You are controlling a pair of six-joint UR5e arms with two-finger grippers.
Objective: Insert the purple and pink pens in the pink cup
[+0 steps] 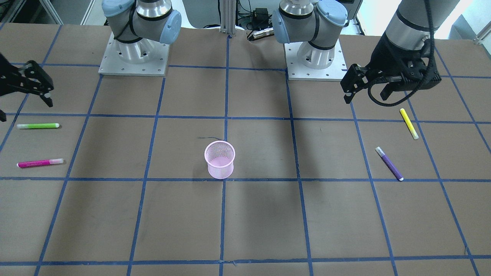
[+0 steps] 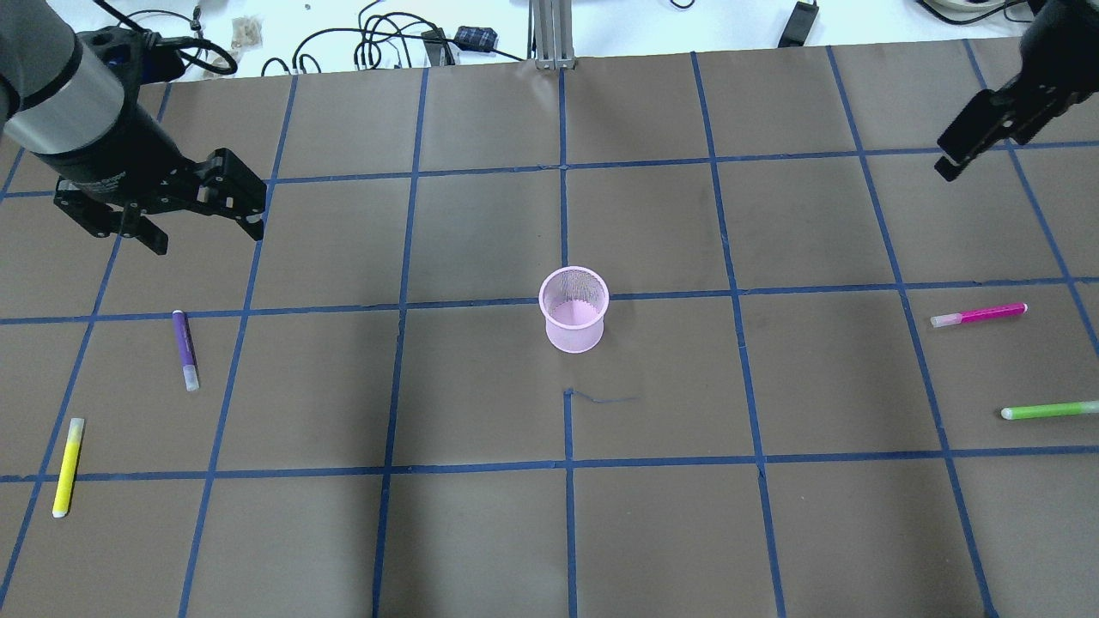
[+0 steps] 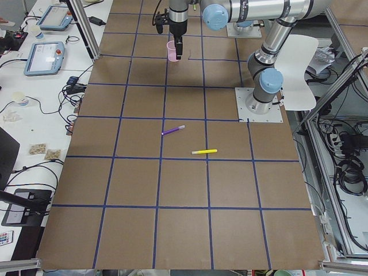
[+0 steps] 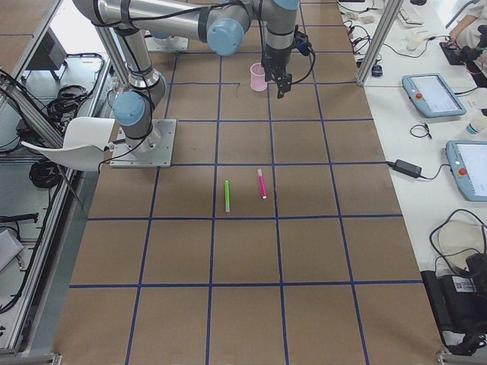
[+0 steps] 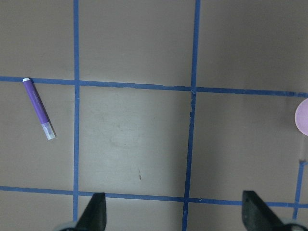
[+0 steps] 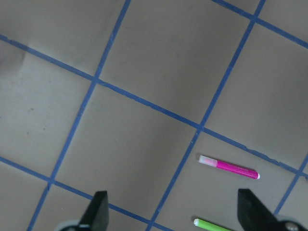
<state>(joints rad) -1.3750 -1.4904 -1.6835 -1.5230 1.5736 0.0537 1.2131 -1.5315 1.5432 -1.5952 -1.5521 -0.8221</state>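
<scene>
The pink mesh cup [image 2: 573,311] stands upright at the table's middle [image 1: 219,160]. The purple pen [image 2: 185,349] lies flat on my left side and shows in the left wrist view [image 5: 39,109]. The pink pen [image 2: 979,315] lies flat on my right side and shows in the right wrist view [image 6: 229,167]. My left gripper [image 2: 206,236] hovers open and empty beyond the purple pen [image 1: 389,163]. My right gripper [image 2: 953,163] hovers open and empty beyond the pink pen [image 1: 40,163]. The cup's edge shows at the right of the left wrist view [image 5: 302,118].
A yellow pen [image 2: 68,466] lies nearer me than the purple pen. A green pen [image 2: 1049,410] lies nearer me than the pink pen. Both arm bases [image 1: 134,57] [image 1: 316,57] stand at the robot's edge. Blue tape lines grid the brown table.
</scene>
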